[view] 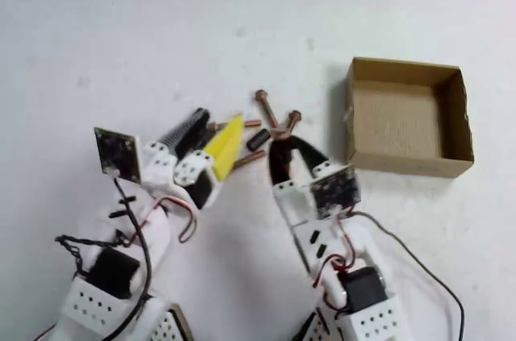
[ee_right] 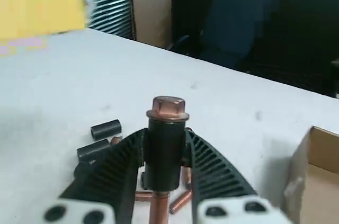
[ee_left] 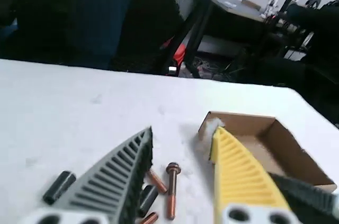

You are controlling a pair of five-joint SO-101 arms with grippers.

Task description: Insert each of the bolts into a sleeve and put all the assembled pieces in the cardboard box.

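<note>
Bolt [ee_right: 168,108] seated through a black sleeve [ee_right: 164,155], pinched between the right gripper's [ee_right: 165,144] fingers, near the cardboard box's [view: 403,165] left wall in the high view. Loose bolts [view: 266,109] and sleeves [view: 257,139] lie on the table [view: 121,51] farther from the box. Beyond them, the left gripper [view: 211,135] is spread wide.

Reading the surface [view: 121,51] from above, far edge at 12 o'clock, we find the cardboard box [view: 403,165] at 3 o'clock, well apart from the left hand [view: 219,123] toward 9. The right hand [view: 288,139] lies between them, with a sleeve [ee_right: 164,152] between its fingers and a bolt [ee_right: 168,108] through that sleeve. Loose bolts [view: 249,158] and a loose sleeve [view: 258,139] lie between the two hands.
</note>
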